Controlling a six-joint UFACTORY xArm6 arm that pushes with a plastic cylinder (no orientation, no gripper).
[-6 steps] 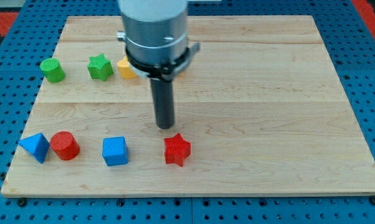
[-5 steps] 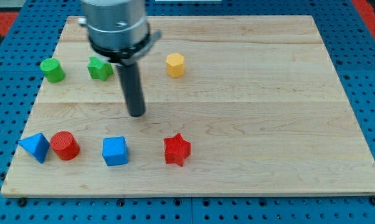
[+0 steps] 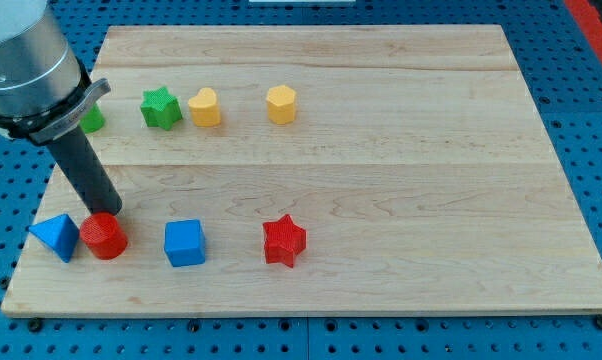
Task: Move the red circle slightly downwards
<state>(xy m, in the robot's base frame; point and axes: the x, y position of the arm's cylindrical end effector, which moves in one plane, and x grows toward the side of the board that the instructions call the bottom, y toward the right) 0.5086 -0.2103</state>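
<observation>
Now my tip (image 3: 109,213) touches the red circle's (image 3: 104,236) top edge; no jaws in sight.

The arm enters from the view's top left corner, its wide grey cylindrical body partly cut off by the frame edge. A dark clamp ring circles the base of that body. From it a straight dark rod slants down toward the view's right, ending at the tip (image 3: 108,212), low at the left.
</observation>
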